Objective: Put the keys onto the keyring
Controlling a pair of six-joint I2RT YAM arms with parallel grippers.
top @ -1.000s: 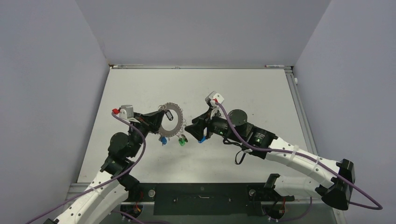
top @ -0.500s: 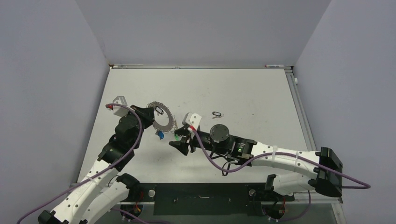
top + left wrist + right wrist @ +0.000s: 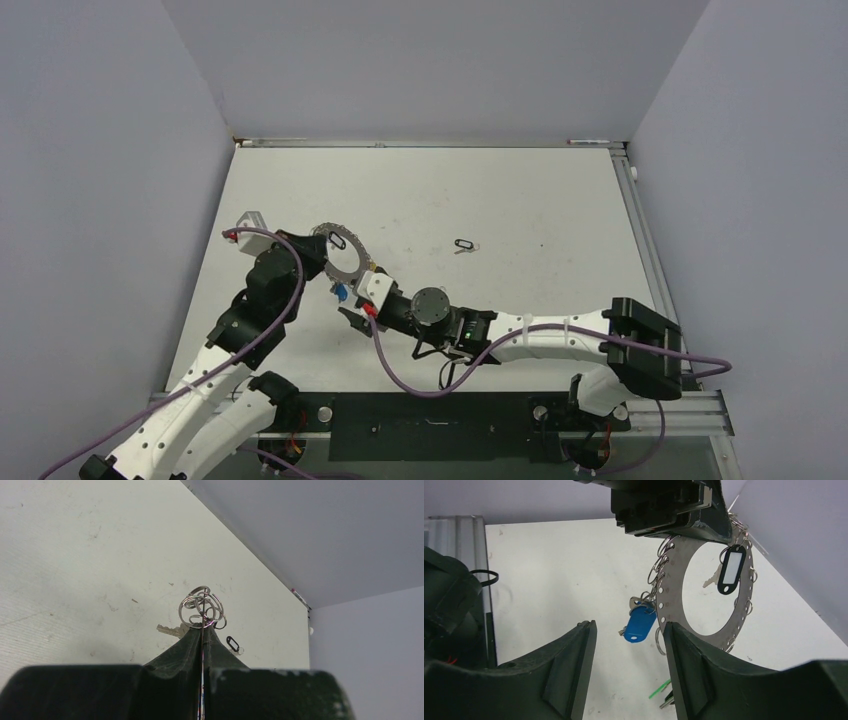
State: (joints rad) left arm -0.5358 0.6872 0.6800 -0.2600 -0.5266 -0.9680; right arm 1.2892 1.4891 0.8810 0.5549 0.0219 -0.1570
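While the left end effector [image 3: 318, 250] clamps the keyring [image 3: 345, 258] at the tabletop's [image 3: 520, 200] left, a black-tagged key [image 3: 462, 245] lies well right. The left wrist view shows its jaws together on the ring's edge. In the right wrist view, the right end effector [image 3: 629, 627] stands apart, empty, near a hanging blue key [image 3: 640, 622].

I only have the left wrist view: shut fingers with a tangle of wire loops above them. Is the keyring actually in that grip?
Observer: Yes. The left gripper clamps the keyring by its rim, and the ring hangs from it.
Operator: Any keys on it?
Observer: A blue-headed key dangles from its outer edge.
Operator: And the other arm?
Observer: The right gripper is open, close beside the ring. In its wrist view that key shows between the jaws, untouched.
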